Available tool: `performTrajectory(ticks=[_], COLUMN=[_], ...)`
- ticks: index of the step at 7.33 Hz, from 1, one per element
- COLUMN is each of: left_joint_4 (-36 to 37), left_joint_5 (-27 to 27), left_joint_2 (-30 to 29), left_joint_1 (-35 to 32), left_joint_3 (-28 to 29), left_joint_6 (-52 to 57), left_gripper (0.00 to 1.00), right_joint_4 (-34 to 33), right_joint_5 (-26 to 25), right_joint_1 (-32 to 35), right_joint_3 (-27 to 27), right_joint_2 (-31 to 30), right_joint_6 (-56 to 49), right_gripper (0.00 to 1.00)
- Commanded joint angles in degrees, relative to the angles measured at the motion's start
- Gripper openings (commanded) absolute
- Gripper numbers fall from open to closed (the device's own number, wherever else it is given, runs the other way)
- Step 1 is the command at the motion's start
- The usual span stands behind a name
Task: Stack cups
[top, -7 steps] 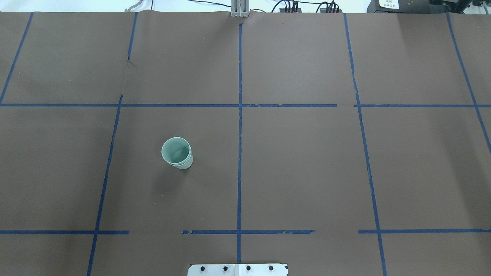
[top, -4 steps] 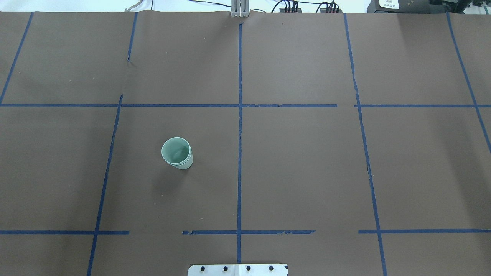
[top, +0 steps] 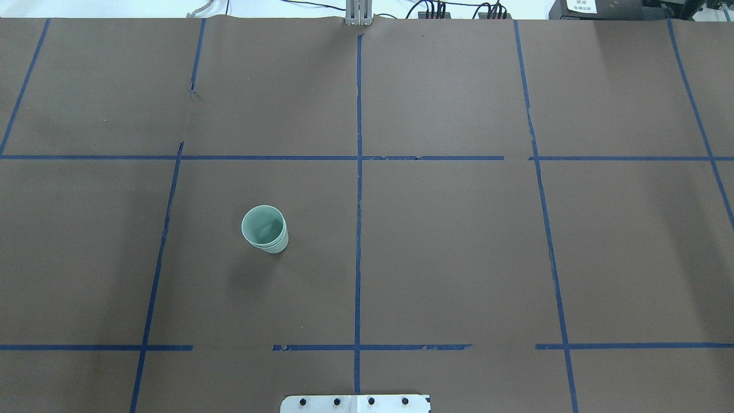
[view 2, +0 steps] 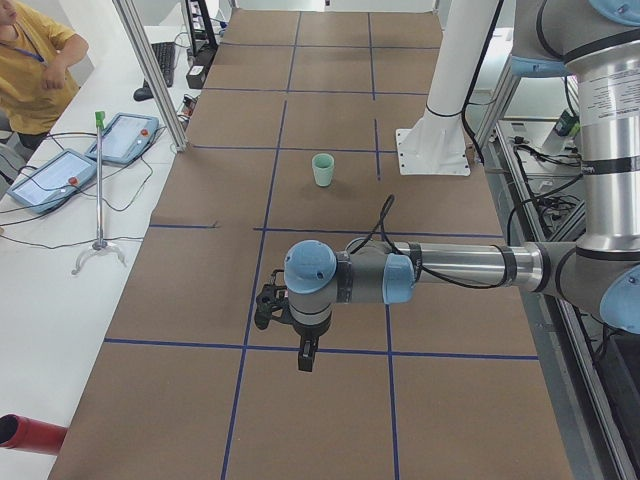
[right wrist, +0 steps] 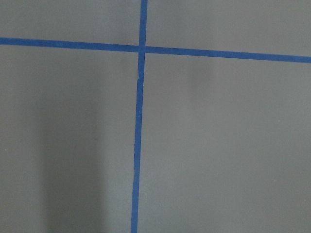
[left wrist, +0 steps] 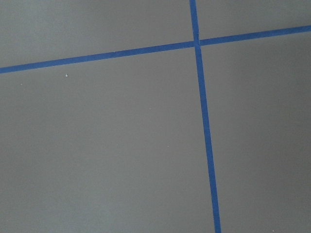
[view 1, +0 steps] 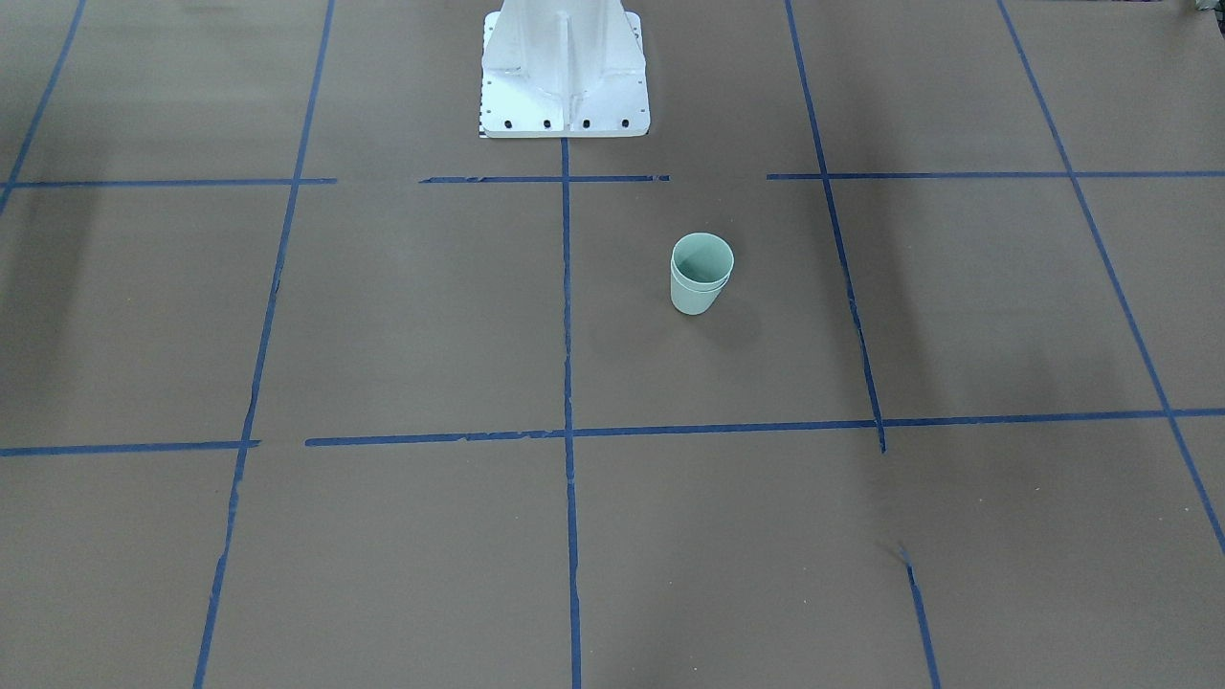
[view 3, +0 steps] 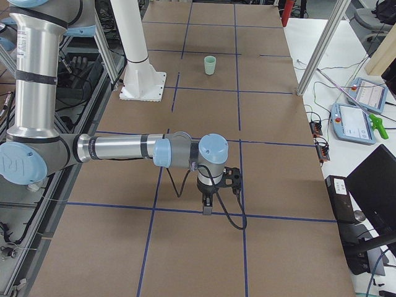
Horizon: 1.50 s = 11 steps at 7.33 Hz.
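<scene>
- We find the cups (top: 264,229) nested, one inside the other, upright on the table (top: 459,258).
- They stand on the robot's left of the centre tape line (top: 358,229), in front of the robot base (view 1: 565,77).
- We see the left gripper (view 2: 306,358) over the table's left end, well apart from the cups.
- The right gripper (view 3: 207,208) hangs over the opposite end, also well apart.

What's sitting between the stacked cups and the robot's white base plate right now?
Between the cups and base plate: only brown table cover and one blue tape line, seen in the overhead exterior view.
</scene>
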Motion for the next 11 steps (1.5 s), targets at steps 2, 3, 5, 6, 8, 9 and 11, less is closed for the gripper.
performTrajectory(ticks=[2,3,5,6,8,9,11], left_joint_4=[-0.07,-0.07,-0.16,-0.07,-0.07,-0.07,-0.07], left_joint_5=[0.07,0.07,0.07,0.07,0.07,0.07,0.07], left_joint_2=[0.04,-0.05,-0.14,-0.14,-0.05,-0.05,-0.05], left_joint_1=[-0.05,-0.05,-0.05,-0.05,-0.05,-0.05,-0.05], left_joint_3=[-0.65,-1.01,-1.01,-1.10,-1.01,-1.01,-1.10], left_joint_6=[0.26,0.26,0.35,0.35,0.26,0.35,0.35], left_gripper=[1.00,1.00,1.00,1.00,1.00,1.00,1.00], right_joint_4=[0.00,0.00,0.00,0.00,0.00,0.00,0.00], right_joint_5=[0.00,0.00,0.00,0.00,0.00,0.00,0.00], right_joint_1=[-0.05,-0.05,-0.05,0.03,0.03,0.04,-0.05], right_joint_3=[0.00,0.00,0.00,0.00,0.00,0.00,0.00], right_joint_2=[0.00,0.00,0.00,0.00,0.00,0.00,0.00], right_joint_6=[0.00,0.00,0.00,0.00,0.00,0.00,0.00], right_gripper=[1.00,1.00,1.00,1.00,1.00,1.00,1.00])
